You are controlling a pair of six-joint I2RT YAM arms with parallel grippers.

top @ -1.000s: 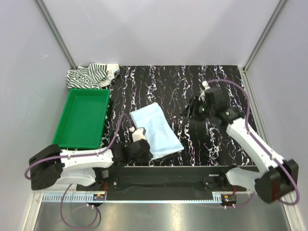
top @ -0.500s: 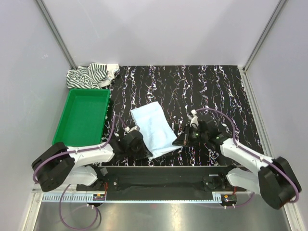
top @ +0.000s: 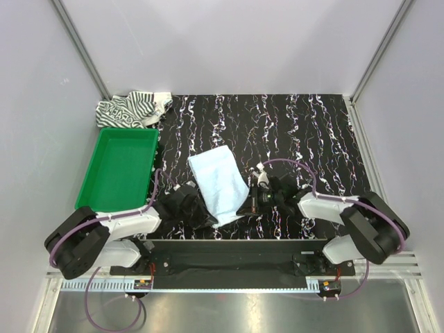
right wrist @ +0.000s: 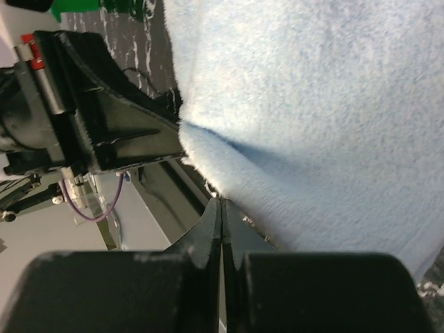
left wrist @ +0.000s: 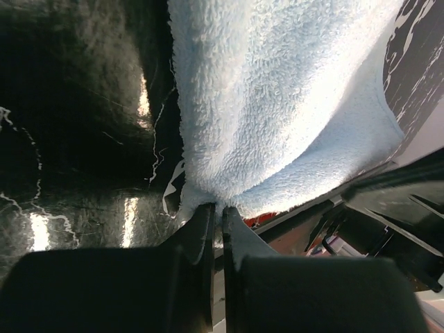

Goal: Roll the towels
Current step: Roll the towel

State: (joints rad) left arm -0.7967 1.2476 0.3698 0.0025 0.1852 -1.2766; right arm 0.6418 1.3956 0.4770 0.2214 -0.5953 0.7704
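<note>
left gripper (left wrist: 216,208): pinched on blue towel (top: 218,182), near-left corner | right gripper (right wrist: 221,202): pinched tight at near-right edge, hold unsure | blue towel: long side runs straight ahead of both tips | both equally close | striped towel (top: 132,109): far ahead-left

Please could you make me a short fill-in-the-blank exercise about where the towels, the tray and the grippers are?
1. The light blue towel lies to the ____ of the green tray.
2. The striped towel is bunched beyond the tray's ____ end.
3. The left gripper and the right gripper are both ____ on the light blue towel's near edge.
Missing words: right; far; shut.
</note>
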